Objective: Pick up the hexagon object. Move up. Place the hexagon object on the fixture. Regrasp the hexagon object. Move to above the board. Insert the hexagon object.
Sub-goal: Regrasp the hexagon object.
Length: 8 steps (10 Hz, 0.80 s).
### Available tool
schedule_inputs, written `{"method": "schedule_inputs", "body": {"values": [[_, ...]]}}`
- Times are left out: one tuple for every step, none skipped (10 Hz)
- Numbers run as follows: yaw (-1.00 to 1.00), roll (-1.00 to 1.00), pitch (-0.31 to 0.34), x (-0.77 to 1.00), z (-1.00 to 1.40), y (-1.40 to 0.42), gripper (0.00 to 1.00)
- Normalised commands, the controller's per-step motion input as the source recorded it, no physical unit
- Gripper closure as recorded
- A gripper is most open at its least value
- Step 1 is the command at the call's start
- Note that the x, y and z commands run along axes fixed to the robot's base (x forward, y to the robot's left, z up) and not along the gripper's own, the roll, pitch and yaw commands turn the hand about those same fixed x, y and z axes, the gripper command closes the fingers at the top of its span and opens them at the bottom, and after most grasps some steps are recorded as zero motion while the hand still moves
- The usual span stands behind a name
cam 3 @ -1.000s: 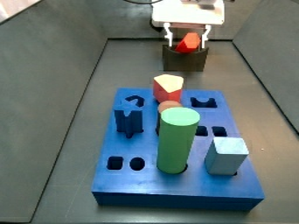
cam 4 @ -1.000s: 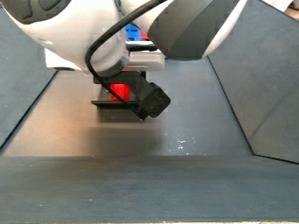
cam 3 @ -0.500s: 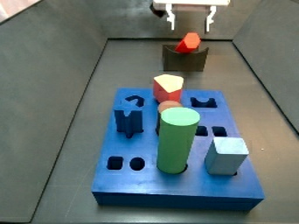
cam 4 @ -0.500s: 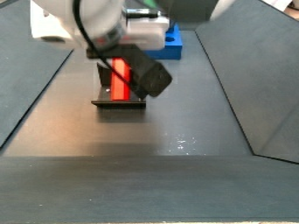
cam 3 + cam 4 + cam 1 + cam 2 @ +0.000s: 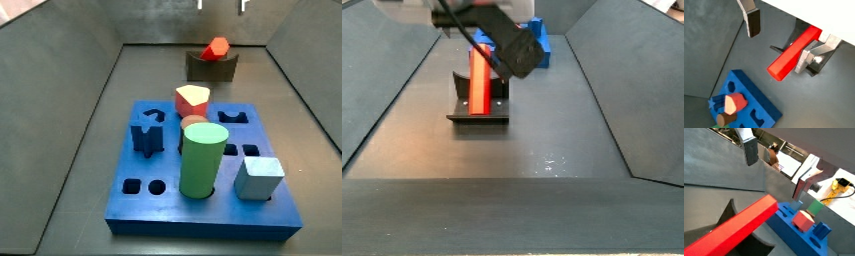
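Red hexagon object (image 5: 794, 52), a single long bar, leans on the one fixture (image 5: 211, 67), clear of both fingers (image 5: 752, 22) and lying between and beyond them in both wrist views. One gripper (image 5: 784, 31) hangs above, spread wide and empty; one blue board (image 5: 203, 170) sits farther off

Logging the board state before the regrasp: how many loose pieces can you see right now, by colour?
Red: 2, the hexagon object on the fixture, and a red-and-cream block on the board
Green: 1, cylinder
Light blue: 1, cube
Brown: 1, round piece
Dark blue: 1, star piece
Total: 6
Gripper open above the fixture.
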Motion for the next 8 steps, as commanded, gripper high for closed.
{"method": "schedule_inputs", "body": {"values": [[0.04, 1.00, 0.053, 0.00, 0.81, -1.00, 0.00], [0.04, 1.00, 0.048, -0.01, 0.79, -1.00, 0.00], [0.03, 1.00, 0.037, -0.06, 0.70, -1.00, 0.00], [0.03, 1.00, 0.033, -0.08, 0.59, -0.97, 0.00], [0.03, 1.00, 0.030, -0.06, 0.38, -0.82, 0.00], [0.03, 1.00, 0.028, -0.04, 0.12, -0.61, 0.00], [0.03, 1.00, 0.027, -0.02, 0.02, -0.45, 0.00], [0.03, 1.00, 0.025, -0.01, 0.03, -0.20, 0.00]]}}
